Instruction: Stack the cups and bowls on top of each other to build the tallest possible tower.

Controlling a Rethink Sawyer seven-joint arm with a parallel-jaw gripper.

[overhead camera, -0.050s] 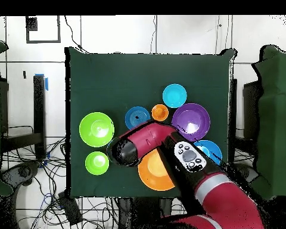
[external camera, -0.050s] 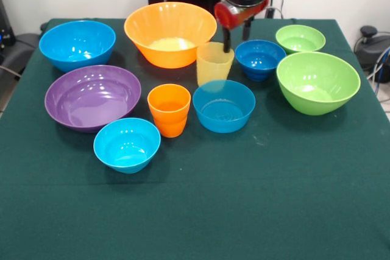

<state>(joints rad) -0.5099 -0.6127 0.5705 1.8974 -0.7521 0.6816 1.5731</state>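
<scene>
Green cloth covers the surface (external camera, -0.050s: 195,211), and the pale yellow cup (external camera, -0.050s: 214,63) near its middle serves as the landmark. Far to the left of that cup sits the large blue bowl (external camera, -0.050s: 77,44), with the large purple bowl (external camera, -0.050s: 92,97) in front of it. A small light blue bowl (external camera, -0.050s: 127,144) stands in front of the purple one, well to the left of the yellow cup and nearer the camera. The large orange bowl (external camera, -0.050s: 170,33) is just behind and to the left of the yellow cup. The orange cup (external camera, -0.050s: 169,109) stands upright in front and slightly left of it. A second light blue bowl (external camera, -0.050s: 223,106) sits directly in front of the yellow cup, overlapping its base in the front view. The hand (external camera, -0.050s: 236,38) hangs over the yellow cup's right rim, one dark finger (external camera, -0.050s: 226,39) reaching down at the rim; it is open. The small dark blue bowl (external camera, -0.050s: 260,59) is just right of the yellow cup. Further right come the small lime green bowl (external camera, -0.050s: 300,38) and, in front of it, the large lime green bowl (external camera, -0.050s: 318,82). All stand apart, none stacked.
</scene>
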